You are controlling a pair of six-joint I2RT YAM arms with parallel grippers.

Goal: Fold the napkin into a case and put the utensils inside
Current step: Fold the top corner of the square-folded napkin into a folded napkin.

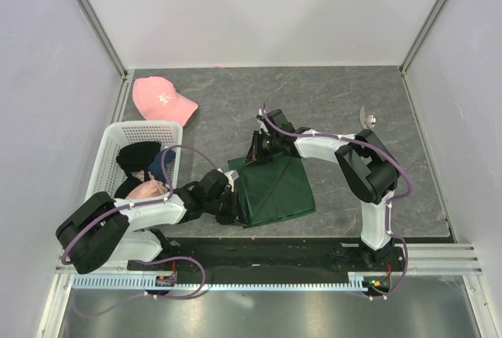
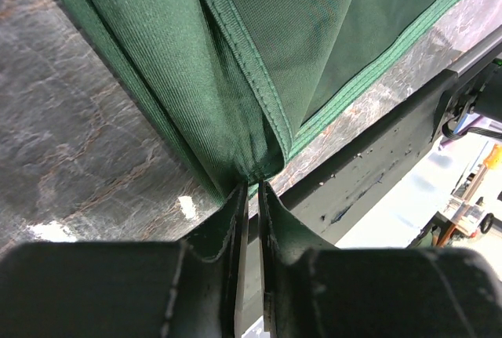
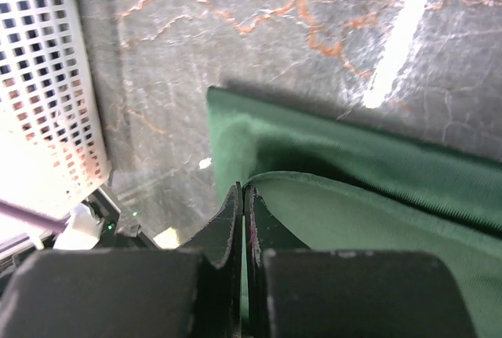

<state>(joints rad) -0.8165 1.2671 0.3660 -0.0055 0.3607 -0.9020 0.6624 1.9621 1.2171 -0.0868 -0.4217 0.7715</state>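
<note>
Grey marbled tabletop [image 1: 345,103] lay under the napkin [image 1: 276,189]; left gripper [image 2: 252,190] and right gripper [image 3: 242,193] each pinched its edge, so I judged moving both evenly would fold squarely

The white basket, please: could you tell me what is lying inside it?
The white basket holds a black garment, blue cloth and a pale pink item; anything beneath them is covered.

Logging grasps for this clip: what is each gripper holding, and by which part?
Both hold the dark green square cloth napkin: the left gripper pinches its near-left corner, the right gripper a folded edge at its far-left corner.
</note>
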